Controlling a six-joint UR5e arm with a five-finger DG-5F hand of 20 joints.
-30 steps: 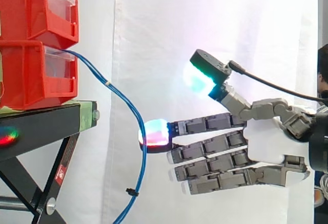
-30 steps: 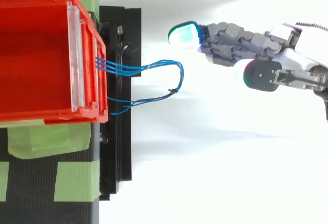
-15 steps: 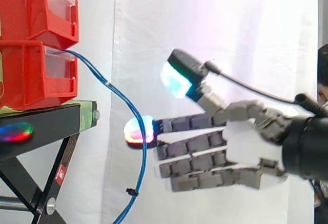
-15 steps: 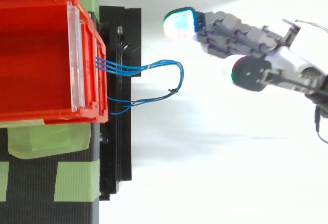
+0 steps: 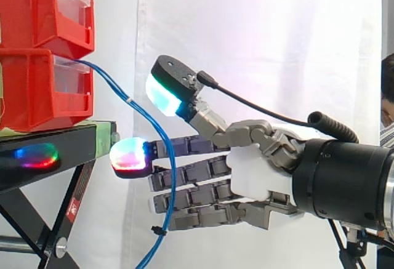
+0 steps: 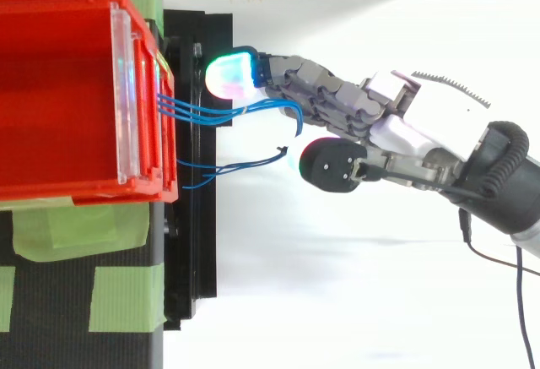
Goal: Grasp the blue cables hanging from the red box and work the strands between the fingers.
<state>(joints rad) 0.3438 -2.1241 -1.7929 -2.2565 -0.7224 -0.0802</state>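
In the side view the blue cables [image 6: 198, 114] hang nearest, leaving the lower red bin [image 5: 37, 90] and looping down toward 5 o'clock, crossing in front of the fingers [image 5: 197, 172]. Behind them the hand [image 5: 252, 173] extends from 3 o'clock, released: fingers straight and pointing to 9 o'clock, thumb [image 5: 209, 124] raised toward 10 o'clock, clasping nothing. The black stand [image 5: 49, 158] sits at 8 o'clock, with the white curtain [image 5: 277, 47] farthest back

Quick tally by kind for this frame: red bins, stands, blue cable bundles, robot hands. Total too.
red bins: 2, stacked
black stand: 1
blue cable bundle: 1, hanging from the lower bin
hand: 1, fingers straight, reaching level with the bundle
Total: 5
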